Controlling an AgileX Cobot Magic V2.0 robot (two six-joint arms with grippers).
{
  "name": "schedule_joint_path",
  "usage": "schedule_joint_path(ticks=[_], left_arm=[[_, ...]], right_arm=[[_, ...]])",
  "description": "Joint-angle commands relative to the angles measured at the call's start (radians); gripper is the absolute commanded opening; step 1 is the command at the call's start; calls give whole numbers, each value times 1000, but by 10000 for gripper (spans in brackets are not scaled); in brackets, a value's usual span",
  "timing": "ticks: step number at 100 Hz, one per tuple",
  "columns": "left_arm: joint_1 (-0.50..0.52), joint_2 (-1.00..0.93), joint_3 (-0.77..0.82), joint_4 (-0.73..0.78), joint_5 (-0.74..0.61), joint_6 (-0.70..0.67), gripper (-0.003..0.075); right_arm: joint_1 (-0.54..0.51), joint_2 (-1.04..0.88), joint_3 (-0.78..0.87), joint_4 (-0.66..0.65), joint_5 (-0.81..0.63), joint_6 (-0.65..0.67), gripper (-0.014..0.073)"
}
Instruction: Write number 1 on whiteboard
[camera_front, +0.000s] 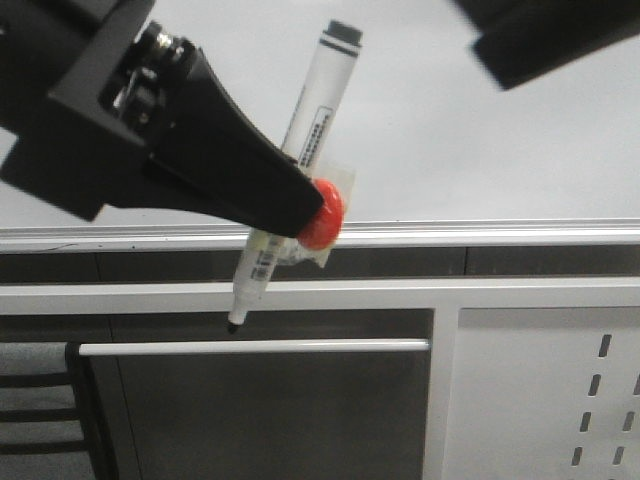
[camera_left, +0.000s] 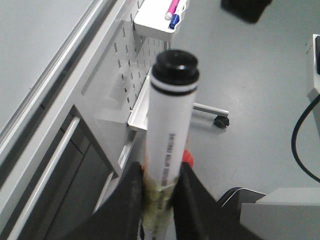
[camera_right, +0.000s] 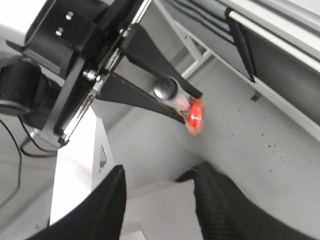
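Both arms are matte black, the left gripper (camera_front: 305, 215) wedge-shaped with silver screws.

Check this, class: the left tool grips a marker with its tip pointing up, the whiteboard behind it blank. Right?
Wrong in one respect: the front view shows the marker in the left tool pointing its tip down. The whiteboard is blank there.

The left arm reaches in from the upper left of the front view, its end effector (camera_front: 300, 215) angled down to the right with both black fingers (camera_left: 131, 200) clamped on a marker (camera_front: 290, 170). The right end effector (camera_right: 159, 197) hangs with its fingers spread apart, gripping nothing.
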Motion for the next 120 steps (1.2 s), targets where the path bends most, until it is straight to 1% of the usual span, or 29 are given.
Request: schedule_joint_path(ticks=[1, 10, 22, 48, 90, 95, 102, 114, 120], left_arm=[[-1, -32, -48, 56, -3, -73, -20], [-1, -32, -57, 147, -3, -126, -20], [-1, -32, -57, 221, 2, -174, -20], [-1, -32, -57, 223, -8, -174, -20], [-1, -32, -57, 223, -27, -174, -20], [-1, -32, -57, 223, -29, -174, -20], [-1, -32, -57, 223, -36, -174, -20], [-1, -32, -57, 221, -49, -174, -20], [-1, -32, -57, 216, -55, -174, -20]], right_arm=[[73, 58, -109, -52, -54, 54, 290], [117, 110, -186, -118, -60, 93, 290], [124, 146, -255, -117, -58, 93, 290], [124, 200, -282, -119, -20, 93, 290], [144, 257, -282, -114, -14, 91, 284], [144, 257, -282, -114, -14, 91, 251], [144, 257, -282, -111, -16, 80, 176], [144, 257, -282, -111, -19, 74, 8], [144, 257, -282, -111, -19, 74, -62]])
